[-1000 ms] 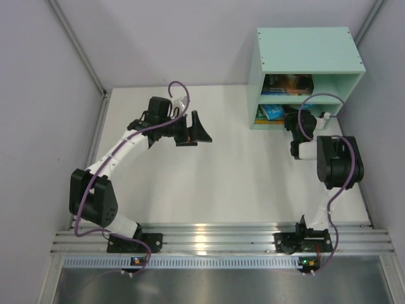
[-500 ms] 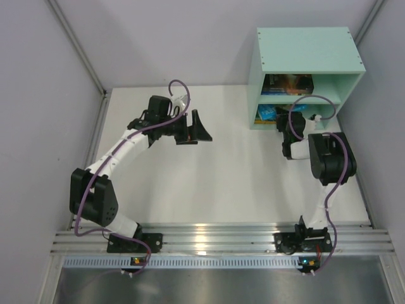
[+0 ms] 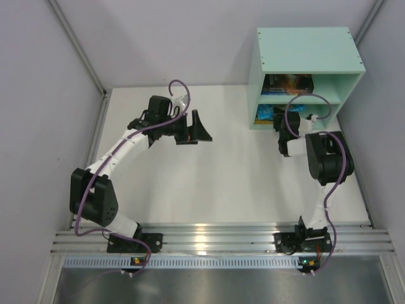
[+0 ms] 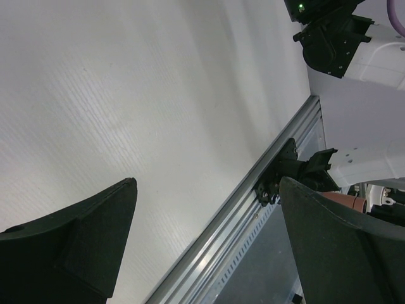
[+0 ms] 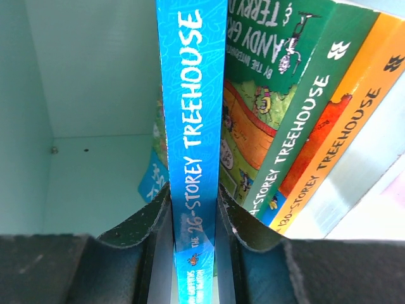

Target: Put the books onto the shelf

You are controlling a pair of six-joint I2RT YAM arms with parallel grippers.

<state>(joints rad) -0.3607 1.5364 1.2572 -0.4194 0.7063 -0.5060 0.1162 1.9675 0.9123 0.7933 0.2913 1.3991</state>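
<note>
The mint-green shelf [image 3: 304, 50] stands at the back right of the table. My right gripper [image 3: 280, 120] reaches into its lower compartment, shut on a light blue book [image 5: 193, 114] held flat by its spine between both fingers [image 5: 243, 221]. Right below it, a green book [image 5: 297, 95] and an orange-yellow book [image 5: 345, 139] lie flat inside the compartment. Dark books [image 3: 288, 83] lie in the upper compartment. My left gripper [image 3: 201, 130] hovers over the middle-left of the table, open and holding nothing; in the left wrist view the left gripper [image 4: 205, 190] shows only bare table between its fingers.
The shelf's mint inner wall [image 5: 82, 76] is close on the left of the held book. An aluminium rail [image 3: 215, 237] runs along the table's near edge. Grey walls enclose the table on three sides.
My right arm has shifted left and slightly down, carrying the light blue book along inside the lower compartment. The left arm has not moved.
</note>
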